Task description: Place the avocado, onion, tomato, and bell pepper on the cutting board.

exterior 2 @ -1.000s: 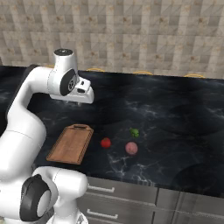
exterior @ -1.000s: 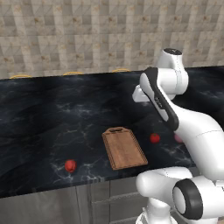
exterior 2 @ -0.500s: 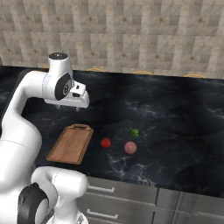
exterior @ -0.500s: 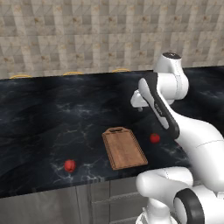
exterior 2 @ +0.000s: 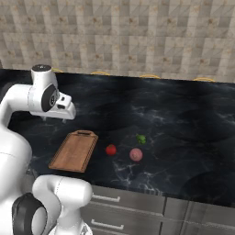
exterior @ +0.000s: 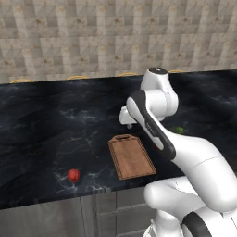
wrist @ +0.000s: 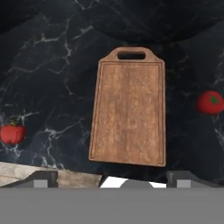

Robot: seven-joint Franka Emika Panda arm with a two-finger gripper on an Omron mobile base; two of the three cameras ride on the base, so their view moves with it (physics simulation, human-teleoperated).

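Dark marble counter (exterior 2: 183, 119), cutting board (wrist: 128, 118) bare; onion (exterior 2: 136, 154), avocado (exterior 2: 141, 138) and both red items beside board, unplaced. Fingers (wrist: 113, 178) wide apart, holding nothing.

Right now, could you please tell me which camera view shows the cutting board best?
The hand view: it looks straight down on the cutting board, showing its whole outline, wood grain and handle slot, with nothing on it. The left base view and right base view show it whole too, but smaller and at a slant.
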